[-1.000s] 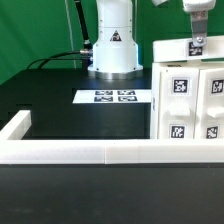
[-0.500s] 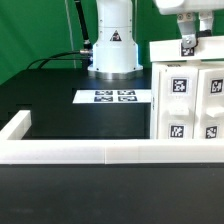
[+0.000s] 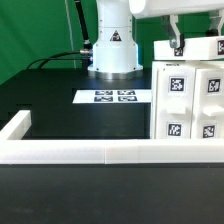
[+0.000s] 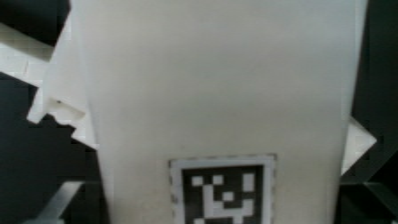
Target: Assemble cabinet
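Note:
The cabinet (image 3: 188, 100) is a tall white box with black-and-white tags, standing at the exterior view's right. Its top panel (image 3: 163, 50) lies across it. My gripper (image 3: 199, 45) hangs over this panel with one finger (image 3: 177, 40) towards the exterior view's left and the other near the frame's edge. In the wrist view the white top panel (image 4: 205, 90), with a tag on it, fills the space between the fingers (image 4: 54, 203). The jaws stand wide apart on either side of the panel. They are pressing on it.
The marker board (image 3: 116, 97) lies flat on the black table before the robot base (image 3: 112, 45). A low white border rail (image 3: 80, 152) runs along the front and up the exterior view's left side.
My hand has turned about its wrist and shifted slightly over the cabinet's top, and now shows its wide side with both fingers spread. The top panel has turned with my hand, and the cabinet has shifted slightly.

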You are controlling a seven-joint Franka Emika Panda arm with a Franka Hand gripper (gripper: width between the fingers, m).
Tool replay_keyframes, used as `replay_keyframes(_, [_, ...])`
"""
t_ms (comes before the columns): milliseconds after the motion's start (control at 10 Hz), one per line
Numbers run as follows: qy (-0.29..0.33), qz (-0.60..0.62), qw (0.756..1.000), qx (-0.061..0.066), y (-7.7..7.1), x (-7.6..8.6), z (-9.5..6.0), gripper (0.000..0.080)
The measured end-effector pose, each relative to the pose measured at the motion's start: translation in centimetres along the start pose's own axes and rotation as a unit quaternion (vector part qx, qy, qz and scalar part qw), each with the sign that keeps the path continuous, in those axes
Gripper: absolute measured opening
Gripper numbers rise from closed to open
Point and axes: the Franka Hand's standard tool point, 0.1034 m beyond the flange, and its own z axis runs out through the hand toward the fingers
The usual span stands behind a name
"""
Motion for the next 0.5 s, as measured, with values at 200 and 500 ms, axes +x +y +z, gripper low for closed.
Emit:
replay_keyframes(200, [0.0, 0.063, 0.998, 0.0, -0.1, 0.01, 0.05, 0.056])
replay_keyframes(500, [0.013, 0.147, 0.989, -0.002, 0.07, 0.26, 0.07, 0.056])
